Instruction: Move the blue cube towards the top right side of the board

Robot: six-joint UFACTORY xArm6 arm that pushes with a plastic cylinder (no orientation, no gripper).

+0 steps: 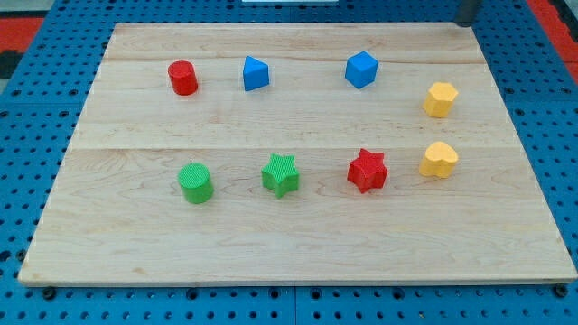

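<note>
no writing showed anywhere on the wooden board point(298, 244). the blue cube point(361, 69) sat upper right of centre, one corner turned toward the view's bottom, no long axis. my tip point(467, 22) stood bare at the view's top right, well apart from it

Lighting bright, even, diffuse, from overhead. Wooden board point(298, 244) shows faint sheen at centre, no hard glare. Blocks throw short, soft shadows at their bases. Focus sharp overall; dark object at upper right of frame point(470, 11) blurred.
</note>
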